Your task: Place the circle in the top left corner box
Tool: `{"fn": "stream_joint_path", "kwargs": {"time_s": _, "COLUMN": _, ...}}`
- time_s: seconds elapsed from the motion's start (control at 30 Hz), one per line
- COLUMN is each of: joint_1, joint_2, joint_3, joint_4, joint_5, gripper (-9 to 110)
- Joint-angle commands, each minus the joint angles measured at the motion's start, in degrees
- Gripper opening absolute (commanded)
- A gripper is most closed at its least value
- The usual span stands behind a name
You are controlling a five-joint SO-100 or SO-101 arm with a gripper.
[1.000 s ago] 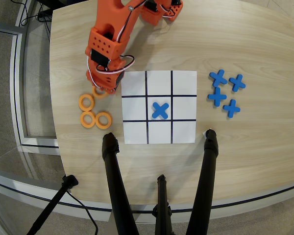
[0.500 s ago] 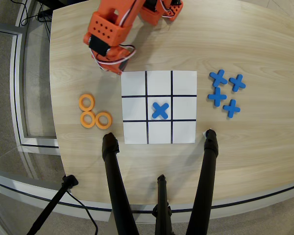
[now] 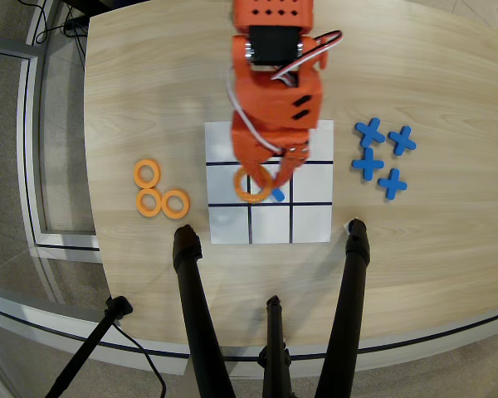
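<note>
Carried from the table's left side, the circle [image 3: 251, 184] is now held over the grid sheet [image 3: 311, 222], gripped between the fingers [image 3: 264, 179] above the middle cell; the top left corner box [image 3: 225, 143] lies up-left of the fingers; three orange rings [image 3: 160, 191] remain far left; blue crosses [image 3: 383, 153] sit well right.

Orange on the circle [image 3: 251, 187], on the gripper [image 3: 266, 177] closed around it and on three more rings [image 3: 159, 190] left of the grid sheet [image 3: 311, 220]. White with black lines on that sheet, pale wood grain on the table [image 3: 432, 232] under it. Blue on four crosses [image 3: 383, 154] right of the sheet and on one cross [image 3: 278, 195] peeking out at its middle; black on the stand legs [image 3: 197, 315] below it.
</note>
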State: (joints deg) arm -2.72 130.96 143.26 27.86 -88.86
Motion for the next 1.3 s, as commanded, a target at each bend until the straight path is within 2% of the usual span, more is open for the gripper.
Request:
{"fn": "stream_joint_path", "kwargs": {"time_s": 0.0, "joint_1": -4.39, "joint_2": 0.09, "joint_3": 6.15, "joint_4": -18.9, "joint_5": 0.09, "gripper": 0}}
{"fn": "stream_joint_path", "kwargs": {"time_s": 0.07, "joint_1": -5.71, "joint_2": -3.43, "joint_3": 7.91, "joint_4": -27.42, "joint_5": 0.0, "gripper": 0}}
{"fn": "stream_joint_path", "kwargs": {"time_s": 0.47, "joint_1": -9.05, "joint_2": -28.48, "joint_3": -1.76, "joint_4": -41.84, "joint_5": 1.93, "gripper": 0}}
{"fn": "stream_joint_path", "kwargs": {"time_s": 0.97, "joint_1": -11.95, "joint_2": -50.36, "joint_3": -18.63, "joint_4": -38.94, "joint_5": 8.26, "gripper": 0}}
{"fn": "stream_joint_path", "kwargs": {"time_s": 1.27, "joint_1": -12.22, "joint_2": -55.99, "joint_3": -20.65, "joint_4": -40.78, "joint_5": 8.96, "gripper": 0}}
